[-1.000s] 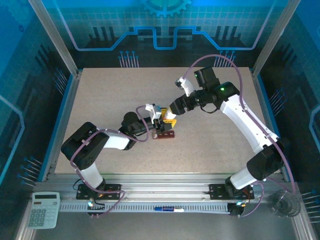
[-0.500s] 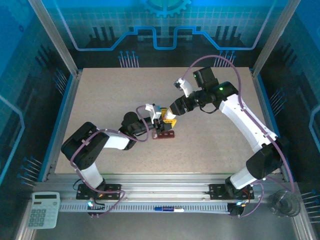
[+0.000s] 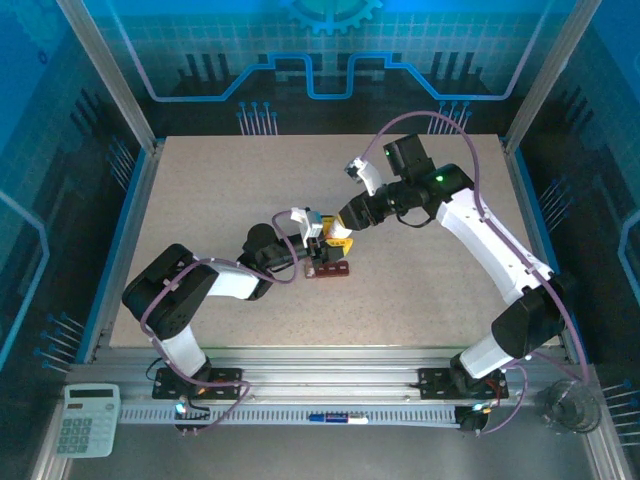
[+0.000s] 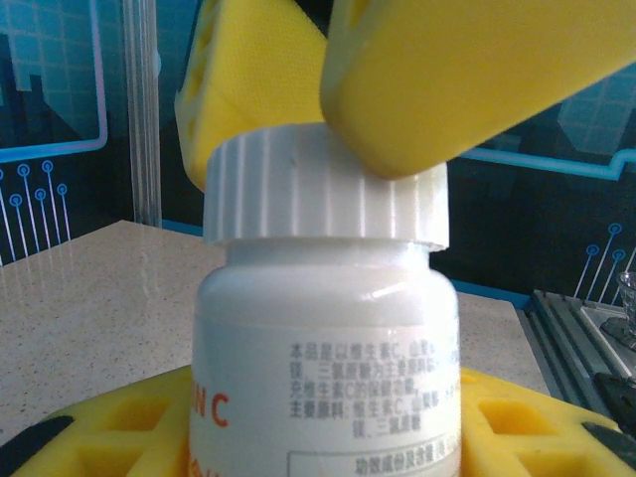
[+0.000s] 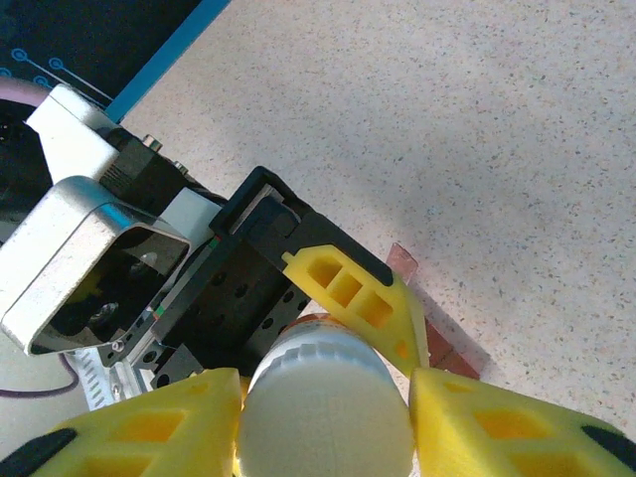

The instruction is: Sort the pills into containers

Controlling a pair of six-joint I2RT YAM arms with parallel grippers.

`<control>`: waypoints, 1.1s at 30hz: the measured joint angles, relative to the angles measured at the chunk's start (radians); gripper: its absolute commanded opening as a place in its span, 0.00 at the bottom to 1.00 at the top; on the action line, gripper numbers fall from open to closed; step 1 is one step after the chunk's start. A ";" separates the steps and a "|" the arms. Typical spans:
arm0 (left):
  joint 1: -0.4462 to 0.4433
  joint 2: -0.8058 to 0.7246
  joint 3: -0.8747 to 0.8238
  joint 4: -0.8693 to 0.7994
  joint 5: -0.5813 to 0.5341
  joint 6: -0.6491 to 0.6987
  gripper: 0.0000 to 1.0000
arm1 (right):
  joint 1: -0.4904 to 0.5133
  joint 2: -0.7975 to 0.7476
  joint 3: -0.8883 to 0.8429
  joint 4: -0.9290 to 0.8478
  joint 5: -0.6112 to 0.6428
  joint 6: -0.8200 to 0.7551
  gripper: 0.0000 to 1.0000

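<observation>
Gripping, right jaws: clamped on the cap point(image 5: 328, 407), with a yellow pad point(image 5: 149, 427) on each side of it.
Gripping, left jaws: closed low on the bottle point(image 4: 328, 328), pads against both flanks; the bottle stands upright.
Step in hand: judged to be unscrewing, as the cap is seated on the neck.
Method: turn the right wrist about the bottle's own axis. Keep the left hold firm so the body does not spin. Lift only once the thread lets go, and keep the bottle upright so nothing spills.
Risk: in the left wrist view one pad rides over the cap's upper edge, so a slip is possible.
Cap: white plastic, round, with vertical ribs round the skirt that should aid grip.
Bottle: white, glossy and opaque, with a rounded shoulder and a printed label with orange lettering. The smooth wall is likely slippery.
Pads: yellow, moulded, with square pockets.
Containers point(image 3: 330, 269): a reddish-brown strip lying flat on the tabletop point(image 3: 430, 290), just below the bottle.
Tabletop: pale, speckled, matte, level.
</observation>
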 measured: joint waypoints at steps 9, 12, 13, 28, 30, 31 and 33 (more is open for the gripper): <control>0.002 0.000 0.000 -0.047 0.001 0.000 0.00 | 0.008 -0.034 -0.082 0.085 0.037 0.106 0.36; 0.001 0.000 0.000 -0.057 0.005 0.000 0.00 | 0.029 -0.075 -0.136 0.138 0.105 0.201 0.35; 0.001 0.000 0.000 -0.060 0.008 0.000 0.00 | 0.036 -0.092 -0.160 0.162 0.128 0.242 0.36; -0.001 0.000 -0.001 -0.077 0.018 0.000 0.00 | 0.101 -0.190 -0.297 0.317 0.314 0.565 0.56; -0.001 0.000 0.000 -0.047 0.019 0.000 0.00 | 0.097 -0.173 -0.258 0.285 0.312 0.552 0.65; -0.001 0.000 0.000 -0.031 0.019 0.000 0.00 | 0.091 -0.164 -0.233 0.267 0.311 0.537 0.69; -0.001 -0.002 0.000 -0.017 0.019 0.000 0.00 | 0.075 -0.153 -0.191 0.242 0.303 0.513 0.74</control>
